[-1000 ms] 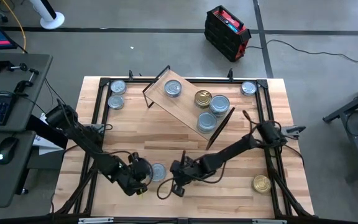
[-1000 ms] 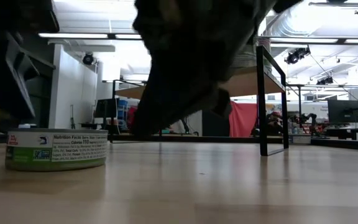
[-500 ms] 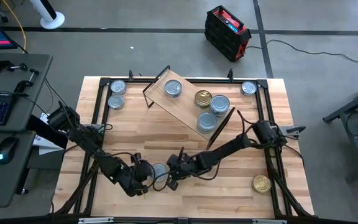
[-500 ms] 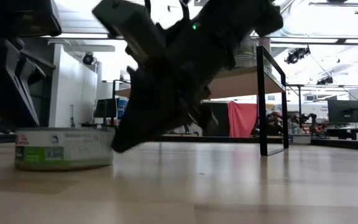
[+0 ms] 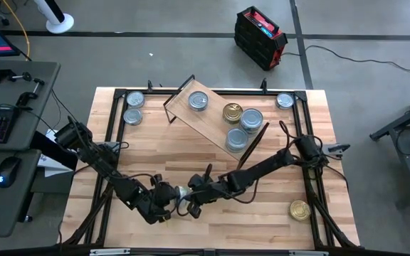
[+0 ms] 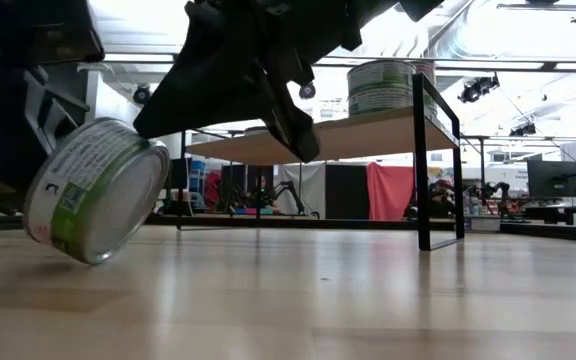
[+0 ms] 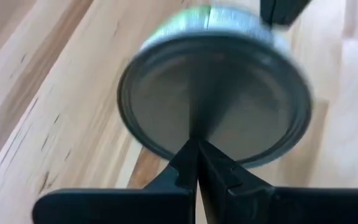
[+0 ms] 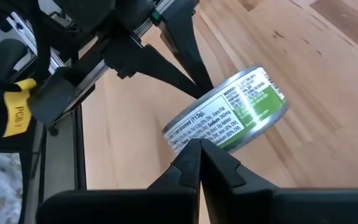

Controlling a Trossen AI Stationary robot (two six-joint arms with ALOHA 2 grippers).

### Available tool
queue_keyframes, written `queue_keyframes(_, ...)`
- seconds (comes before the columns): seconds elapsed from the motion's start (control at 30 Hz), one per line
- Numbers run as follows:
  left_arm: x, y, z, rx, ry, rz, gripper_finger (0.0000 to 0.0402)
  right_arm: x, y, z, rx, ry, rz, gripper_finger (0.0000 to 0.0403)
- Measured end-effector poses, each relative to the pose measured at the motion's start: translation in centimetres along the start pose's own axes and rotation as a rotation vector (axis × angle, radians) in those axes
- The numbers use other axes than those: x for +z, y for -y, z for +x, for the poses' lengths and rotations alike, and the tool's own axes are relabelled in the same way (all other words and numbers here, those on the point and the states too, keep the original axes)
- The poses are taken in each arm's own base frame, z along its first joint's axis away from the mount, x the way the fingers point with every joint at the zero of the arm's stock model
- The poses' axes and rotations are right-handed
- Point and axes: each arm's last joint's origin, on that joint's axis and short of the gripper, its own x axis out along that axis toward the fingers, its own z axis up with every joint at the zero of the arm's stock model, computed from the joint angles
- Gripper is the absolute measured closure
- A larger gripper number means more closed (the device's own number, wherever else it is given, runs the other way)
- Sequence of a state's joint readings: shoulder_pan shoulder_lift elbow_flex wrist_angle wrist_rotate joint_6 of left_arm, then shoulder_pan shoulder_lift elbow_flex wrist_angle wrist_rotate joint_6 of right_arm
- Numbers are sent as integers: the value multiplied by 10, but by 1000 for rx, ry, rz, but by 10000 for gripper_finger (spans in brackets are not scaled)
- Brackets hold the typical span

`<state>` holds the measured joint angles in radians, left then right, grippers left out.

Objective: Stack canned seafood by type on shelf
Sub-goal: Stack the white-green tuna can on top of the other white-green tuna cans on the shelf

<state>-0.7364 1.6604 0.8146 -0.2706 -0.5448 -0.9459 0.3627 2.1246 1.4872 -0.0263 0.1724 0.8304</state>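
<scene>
Green-labelled can (image 6: 96,190), tipped on edge at the low view's left, is pinched between the closed tips of the left gripper (image 5: 168,201) and right gripper (image 5: 191,204), empty-jawed; next likely calls for opening to grasp it for the shelf (image 5: 212,121).

Two dark, near-black jointed arms, matte housings. Left hand (image 5: 168,204): black, two thin tapering fingers (image 7: 185,163) on a flat black crossbar. Right hand (image 5: 188,206): same black build, same wedge-shaped fingers (image 8: 194,163). Silver rail behind the left hand's fingers, small green spot on it. Yellow tag (image 8: 17,109) with dark lettering farther back, beside a black cable. Loose black cables looping along both forearms. Bulky rounded wrist block behind each hand.
</scene>
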Motion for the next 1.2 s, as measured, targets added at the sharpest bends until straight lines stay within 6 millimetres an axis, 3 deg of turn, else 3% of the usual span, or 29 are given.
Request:
queue_keyframes(0.53,20,11,2,-131,129,-186,401,5,-5,-3,73,-2,-42,403)
queue_keyframes(0.73,24,17,-1,-185,164,-228,401,23,-16,-37,80,-4,-124,403)
queue_keyframes(1.0,37,12,4,-155,247,-234,401,43,-18,-92,-71,29,-215,403)
queue_keyframes(1.13,44,7,5,-173,230,-252,401,49,-20,-105,-71,52,-244,403)
queue_keyframes(1.2,49,7,-4,-221,219,-237,401,50,-21,-107,-65,59,-242,403)
